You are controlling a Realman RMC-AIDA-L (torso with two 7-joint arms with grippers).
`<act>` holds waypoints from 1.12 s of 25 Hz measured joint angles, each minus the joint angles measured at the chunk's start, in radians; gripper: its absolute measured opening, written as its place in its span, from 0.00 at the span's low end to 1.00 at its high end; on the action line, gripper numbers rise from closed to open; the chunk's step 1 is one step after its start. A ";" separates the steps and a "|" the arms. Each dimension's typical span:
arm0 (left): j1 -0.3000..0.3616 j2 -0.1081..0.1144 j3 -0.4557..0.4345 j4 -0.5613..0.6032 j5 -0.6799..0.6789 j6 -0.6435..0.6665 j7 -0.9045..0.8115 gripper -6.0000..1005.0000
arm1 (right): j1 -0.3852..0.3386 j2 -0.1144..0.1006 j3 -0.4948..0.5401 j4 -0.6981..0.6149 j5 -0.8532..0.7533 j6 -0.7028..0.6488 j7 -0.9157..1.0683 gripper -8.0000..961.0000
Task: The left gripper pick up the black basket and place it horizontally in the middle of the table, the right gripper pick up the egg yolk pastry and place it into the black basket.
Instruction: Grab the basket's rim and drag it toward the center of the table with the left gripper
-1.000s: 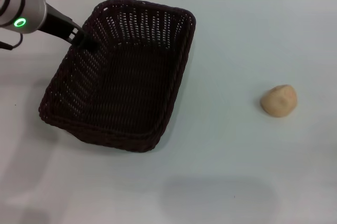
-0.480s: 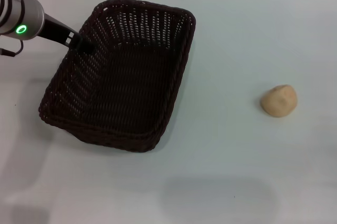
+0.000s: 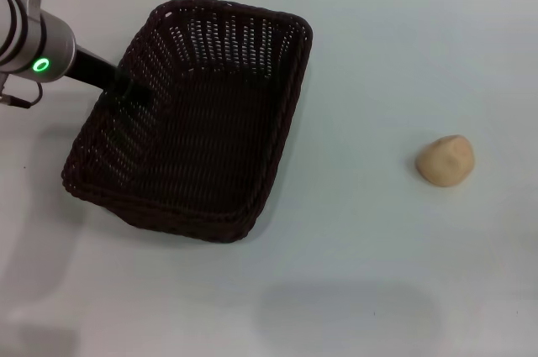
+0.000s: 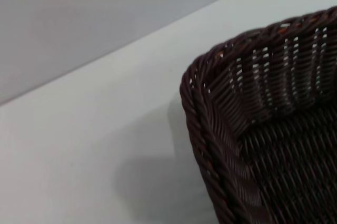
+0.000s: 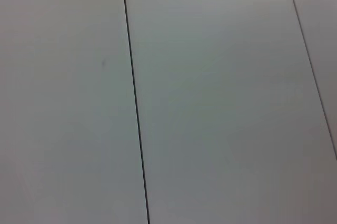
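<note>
Basket (image 3: 189,118) sits on table (image 3: 378,273) w/ long axis running diagonally, not yet horizontal, left gripper (image 3: 126,88) at its far-left rim (grip state: can't tell), pastry (image 3: 445,160) well off to basket's right, right gripper out of view.

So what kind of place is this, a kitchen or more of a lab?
Probably a lab test bench: a plain white table holding only a black basket and a pastry, with the left gripper at the basket's rim.
</note>
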 joint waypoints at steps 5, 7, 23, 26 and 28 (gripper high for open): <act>-0.019 0.000 0.005 0.046 0.004 0.004 -0.017 0.79 | -0.001 0.000 0.000 0.000 0.000 0.000 0.000 0.79; -0.032 0.001 0.003 0.063 0.008 -0.007 -0.022 0.79 | -0.001 0.000 0.000 0.000 0.001 0.000 0.000 0.79; -0.053 0.000 -0.020 0.077 0.016 -0.024 -0.033 0.39 | -0.001 0.000 0.000 0.000 0.001 0.000 0.000 0.79; -0.051 0.001 -0.019 0.070 0.014 -0.024 -0.027 0.36 | -0.001 0.000 0.000 0.000 0.001 0.000 0.000 0.79; -0.051 0.001 -0.018 0.069 0.014 -0.025 -0.023 0.34 | -0.001 0.000 0.000 0.000 0.001 0.000 0.000 0.79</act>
